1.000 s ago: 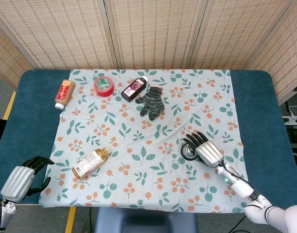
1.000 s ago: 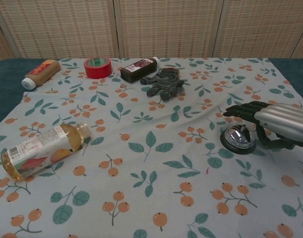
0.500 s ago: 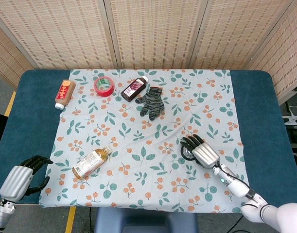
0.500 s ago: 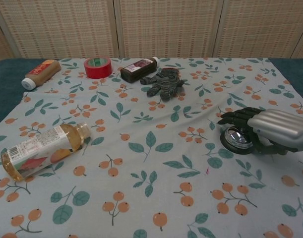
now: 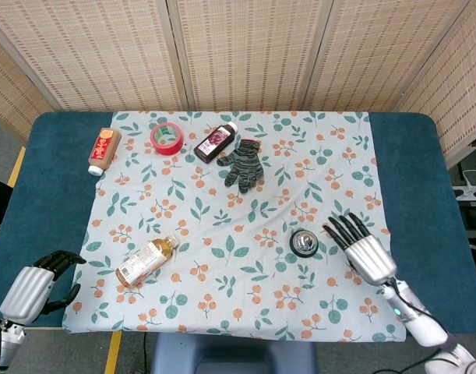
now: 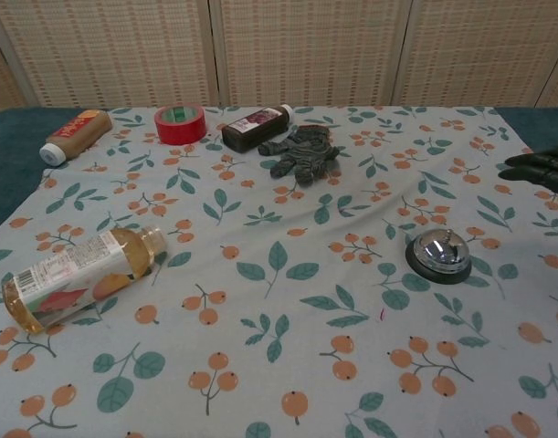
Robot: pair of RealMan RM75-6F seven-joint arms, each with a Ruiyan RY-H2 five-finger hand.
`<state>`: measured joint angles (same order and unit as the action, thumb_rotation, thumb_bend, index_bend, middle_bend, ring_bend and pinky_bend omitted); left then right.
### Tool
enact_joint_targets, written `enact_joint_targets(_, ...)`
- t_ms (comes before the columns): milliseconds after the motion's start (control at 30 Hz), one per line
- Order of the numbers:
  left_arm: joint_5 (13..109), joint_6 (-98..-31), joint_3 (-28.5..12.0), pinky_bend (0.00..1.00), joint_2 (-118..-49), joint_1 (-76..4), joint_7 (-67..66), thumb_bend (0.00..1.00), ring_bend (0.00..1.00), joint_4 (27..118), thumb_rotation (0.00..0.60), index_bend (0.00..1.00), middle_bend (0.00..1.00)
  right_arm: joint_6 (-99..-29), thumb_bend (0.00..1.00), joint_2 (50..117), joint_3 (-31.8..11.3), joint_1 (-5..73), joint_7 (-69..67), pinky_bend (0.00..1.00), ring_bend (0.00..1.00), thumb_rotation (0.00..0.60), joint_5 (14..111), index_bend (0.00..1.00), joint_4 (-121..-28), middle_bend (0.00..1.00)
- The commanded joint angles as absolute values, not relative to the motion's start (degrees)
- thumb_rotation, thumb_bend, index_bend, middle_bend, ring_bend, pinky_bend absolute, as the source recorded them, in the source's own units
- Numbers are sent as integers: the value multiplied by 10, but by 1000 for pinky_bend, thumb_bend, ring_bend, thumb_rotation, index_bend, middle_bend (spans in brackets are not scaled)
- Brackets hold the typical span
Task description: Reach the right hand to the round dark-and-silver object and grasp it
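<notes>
The round dark-and-silver object is a desk bell (image 5: 304,243) with a chrome dome on a black base, sitting uncovered on the floral cloth (image 5: 222,265); the chest view shows the bell (image 6: 438,255) at the right. My right hand (image 5: 363,251) hovers to the right of the bell, fingers spread and straight, holding nothing and apart from it. In the chest view only its dark fingertips (image 6: 539,170) show at the right edge. My left hand (image 5: 37,284) rests at the table's front left corner, fingers loosely curled, holding nothing.
A juice bottle (image 5: 146,261) lies on its side at the front left. At the back are a brown sauce bottle (image 5: 104,150), a red tape roll (image 5: 166,139), a dark bottle (image 5: 215,142) and a knitted glove (image 5: 242,165). Blue table (image 5: 413,171) borders the cloth.
My right hand has lifted off the bell and moved right, away from it, fingers spreading. The bell now stands fully uncovered. The left hand has not moved.
</notes>
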<state>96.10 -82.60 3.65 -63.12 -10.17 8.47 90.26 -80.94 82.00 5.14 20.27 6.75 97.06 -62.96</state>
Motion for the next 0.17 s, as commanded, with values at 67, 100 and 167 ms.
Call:
enact_joint_targets(67,959,-824,36,364,-633,-102,80,389,225,903,600,313,293,-844,1000,760,64,148,116,0,0,600,948,0,-698,0)
enact_joint_targets(100,958,-823,36,364,-634,-102,78,389,225,903,600,313,293,-848,1000,752,65,140,120,0,0,600,943,0,-711,0)
enact_joint_targets(167,957,-821,35,364,-635,-102,74,389,226,904,600,313,292,-843,1000,732,63,123,125,0,0,600,917,0,-760,0)
